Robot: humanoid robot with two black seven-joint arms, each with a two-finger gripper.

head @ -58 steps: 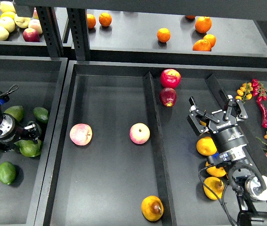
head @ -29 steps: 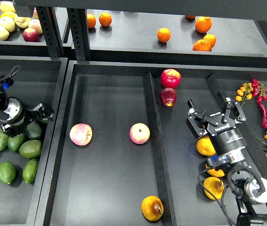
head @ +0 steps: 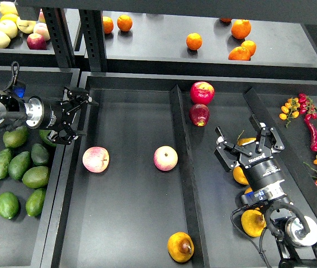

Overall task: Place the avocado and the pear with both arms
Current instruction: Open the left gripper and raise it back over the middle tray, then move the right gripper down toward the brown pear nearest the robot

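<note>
1. The left tool (head: 75,114) has swung right from the avocados (head: 18,167) to the left bin's (head: 63,184) edge, spread and empty.
2. The right tool (head: 250,146), released, has edged left over a half-hidden yellow fruit (head: 247,142).
3. The pear (head: 180,247) lies near in the middle bin (head: 130,223); two apples (head: 165,158) lie farther.

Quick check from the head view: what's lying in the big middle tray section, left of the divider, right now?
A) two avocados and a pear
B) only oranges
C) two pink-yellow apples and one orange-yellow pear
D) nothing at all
C: two pink-yellow apples sit mid-tray, and the pear with its dark blotch lies near the front edge by the divider; no avocado is in that section.
</note>
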